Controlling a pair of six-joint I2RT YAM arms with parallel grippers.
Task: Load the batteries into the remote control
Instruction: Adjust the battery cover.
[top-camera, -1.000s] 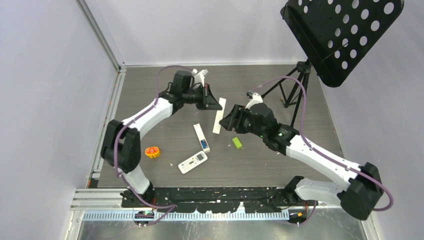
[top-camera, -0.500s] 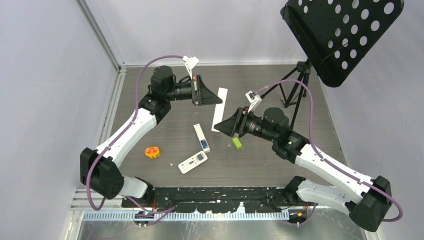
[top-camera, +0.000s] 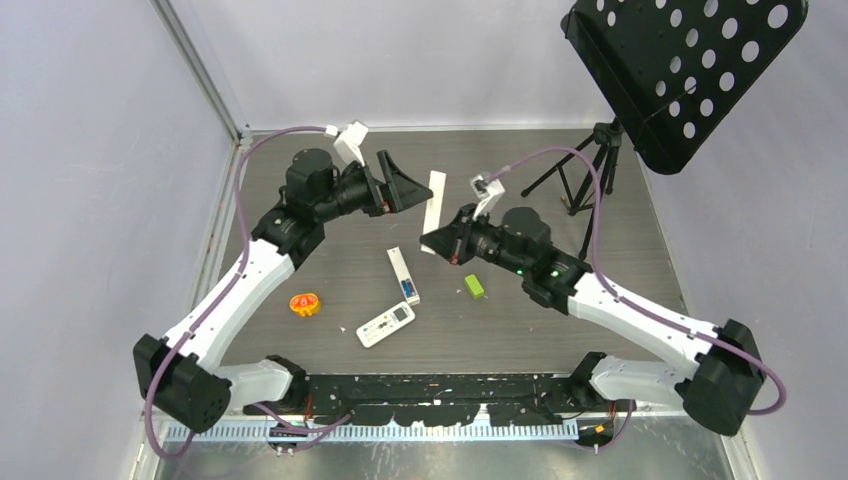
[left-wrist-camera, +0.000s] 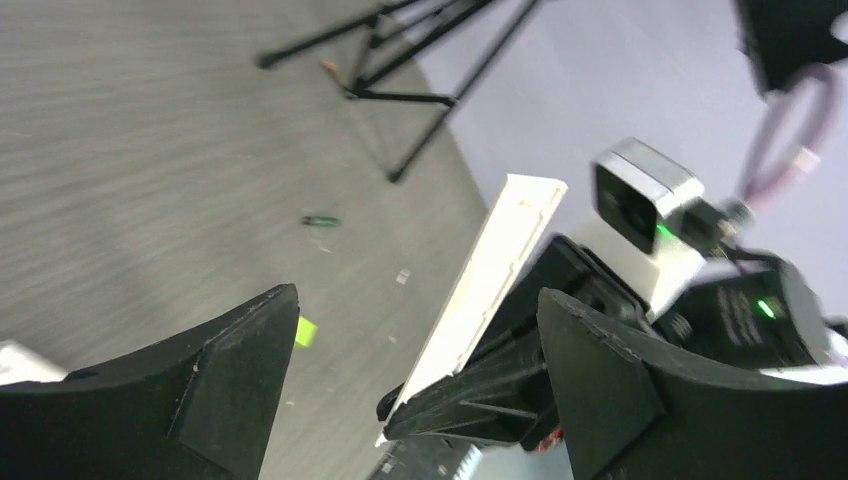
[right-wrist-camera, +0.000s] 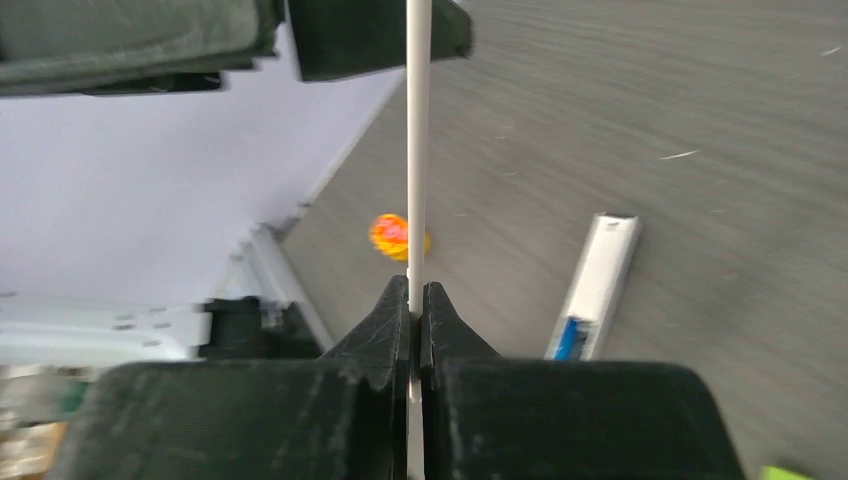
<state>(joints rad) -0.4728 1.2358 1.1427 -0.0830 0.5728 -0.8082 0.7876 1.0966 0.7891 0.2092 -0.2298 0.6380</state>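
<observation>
- The dark worktop (top-camera: 500, 330) carried everything, with a black perforated music stand (top-camera: 680, 70) at its far right.
- The left claw (left-wrist-camera: 417, 300) hung spread wide, just beside a long white strip (top-camera: 436, 195).
- The right claw (right-wrist-camera: 415, 295) was pressed together on that strip's near end, holding it raised.
- A slim white remote (top-camera: 401, 272) lay mid-worktop, a buttoned remote (top-camera: 386, 324) nearer.
- A blue battery (top-camera: 410, 291) sat at the slim remote's near end.
</observation>
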